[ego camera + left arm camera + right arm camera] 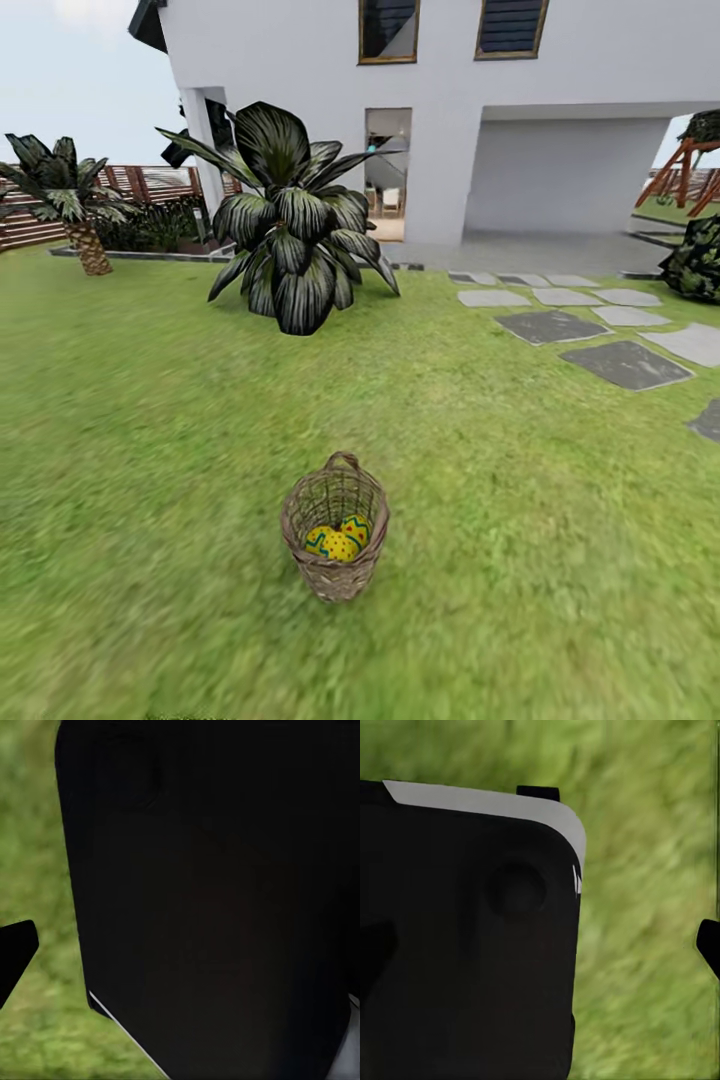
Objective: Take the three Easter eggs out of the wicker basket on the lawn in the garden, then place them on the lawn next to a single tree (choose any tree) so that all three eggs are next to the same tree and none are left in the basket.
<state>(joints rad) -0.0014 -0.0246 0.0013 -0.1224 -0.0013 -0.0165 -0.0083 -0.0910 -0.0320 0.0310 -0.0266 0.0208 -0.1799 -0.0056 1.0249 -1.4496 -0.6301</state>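
Note:
The round brown wicker basket (pixel 334 530) stands upright on the lawn (pixel 150 450), low in the middle of the head view, its small loop handle at the far rim. Inside it lie the yellow Easter eggs (pixel 339 540) with blue zigzag bands and red dots, packed together at the bottom. The pale mottled-trunk tree is out of view. In the left wrist view a black fingertip (pixel 15 956) pokes in over grass beside a dark robot body panel (pixel 217 900). The right wrist view has another black fingertip (pixel 709 945) over grass, next to a dark panel (pixel 465 945).
A large dark-leaved plant (pixel 295 235) stands on the grass beyond the basket. A small palm (pixel 80 220) and a brown slat fence (pixel 150 185) are at the back left. Grey stepping stones (pixel 600 340) and a dark bush (pixel 695 262) lie right, before the white house (pixel 450 120).

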